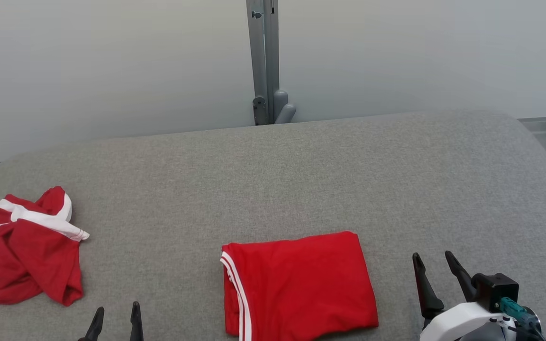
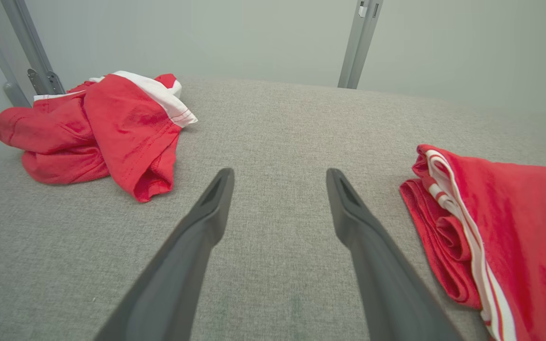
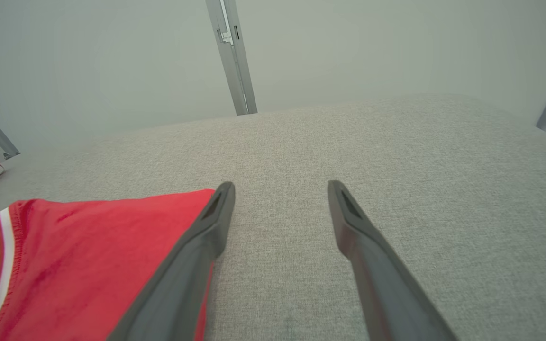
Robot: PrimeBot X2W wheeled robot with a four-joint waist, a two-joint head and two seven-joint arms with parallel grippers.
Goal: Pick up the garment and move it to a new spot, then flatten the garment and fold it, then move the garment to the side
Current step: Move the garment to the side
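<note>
A red garment with white stripes [image 1: 299, 284] lies folded into a neat rectangle at the front middle of the grey padded table [image 1: 301, 175]. In the left wrist view this folded garment [image 2: 505, 237] is at the right; in the right wrist view the folded garment [image 3: 78, 265] is at the lower left. My left gripper [image 1: 116, 316] stands open at the lower left, empty, between the two garments. At the lower right my right gripper [image 1: 433, 263] is open and empty, just right of the folded garment.
A second red and white garment [image 1: 26, 246] lies crumpled at the table's left edge; the left wrist view has this crumpled garment [image 2: 97, 128] at its upper left. A grey metal post [image 1: 263, 61] stands behind the table against a pale wall.
</note>
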